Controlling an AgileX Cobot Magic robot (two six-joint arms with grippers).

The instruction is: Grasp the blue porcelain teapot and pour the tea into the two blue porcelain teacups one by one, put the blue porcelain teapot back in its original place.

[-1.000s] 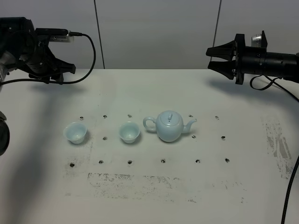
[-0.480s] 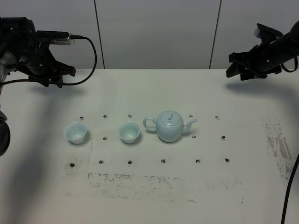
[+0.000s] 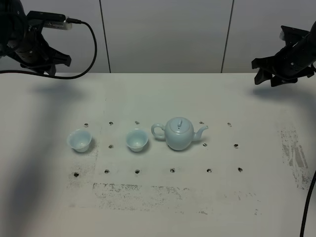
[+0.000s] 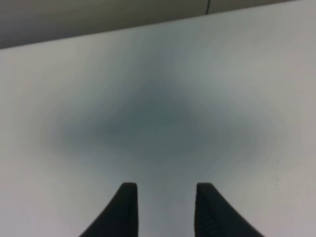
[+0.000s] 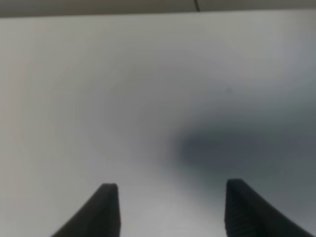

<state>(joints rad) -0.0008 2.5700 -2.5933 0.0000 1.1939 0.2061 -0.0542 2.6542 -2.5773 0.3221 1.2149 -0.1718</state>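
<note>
Right gripper [image 5: 171, 187]: 2 fingertips [image 5: 106, 210] wide apart above white table [image 5: 74, 89]

- Left hand [image 4: 166, 187]: only two dark fingertips [image 4: 126, 207] show, the rest cut off; the worktop [image 4: 163, 74] beneath is blurred.
- Right hand [image 5: 171, 185]: the same, over blurred worktop.
- Left arm [image 3: 27, 47] and right arm [image 3: 291, 61] run off the high view's edges.
- Insides of the teacups [image 3: 80, 140] [image 3: 137, 139]: too small to tell.

pale sky-blue teapot [image 3: 178, 135], white table [image 3: 163, 94] with black speckles.
</note>
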